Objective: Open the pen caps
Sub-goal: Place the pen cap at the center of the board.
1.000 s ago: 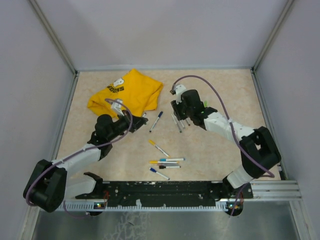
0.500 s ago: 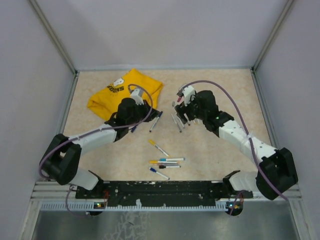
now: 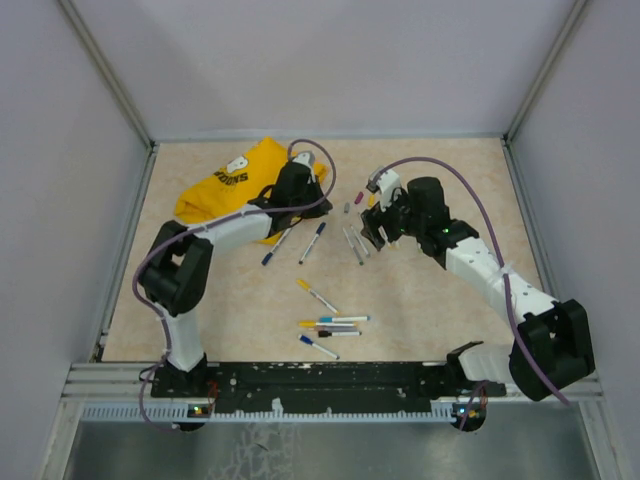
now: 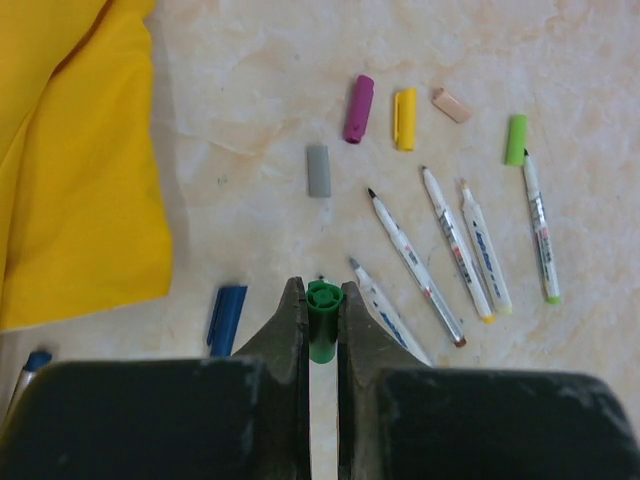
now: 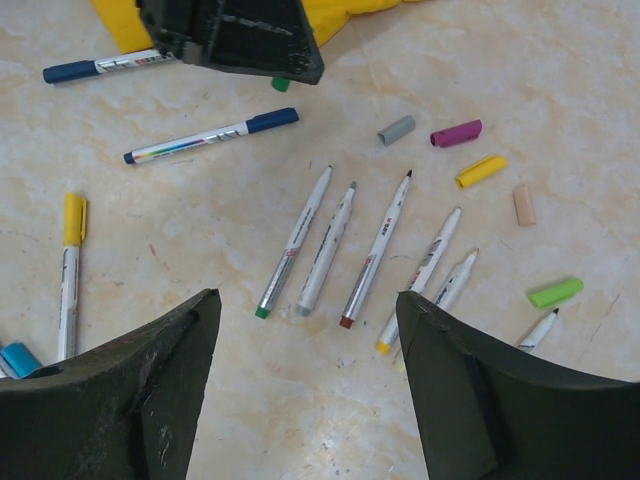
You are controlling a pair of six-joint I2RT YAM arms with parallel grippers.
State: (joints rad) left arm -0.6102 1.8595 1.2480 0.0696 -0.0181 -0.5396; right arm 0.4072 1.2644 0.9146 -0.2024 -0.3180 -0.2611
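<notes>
My left gripper (image 4: 323, 300) is shut on a dark green pen cap (image 4: 323, 322), held above the table beside the yellow T-shirt. Ahead of it lie loose pen caps: grey (image 4: 318, 170), purple (image 4: 358, 108), yellow (image 4: 404, 118), peach (image 4: 451, 104) and light green (image 4: 516, 139). Several uncapped pens (image 5: 375, 250) lie side by side, among them one with a green end (image 5: 293, 243). My right gripper (image 5: 306, 305) hangs open and empty well above the pens. In the top view the left gripper (image 3: 310, 205) and the right gripper (image 3: 375, 225) flank these pens (image 3: 355, 242).
The yellow T-shirt (image 3: 230, 190) lies crumpled at the back left. Two capped blue pens (image 3: 313, 242) (image 3: 275, 247) lie near it. Several more capped pens (image 3: 325, 325) sit in a loose cluster towards the front. Grey walls close in the table on three sides.
My left arm swung back and to the right, carrying the green cap to the T-shirt's right edge. My right gripper shifted slightly right and its jaws spread wide.
</notes>
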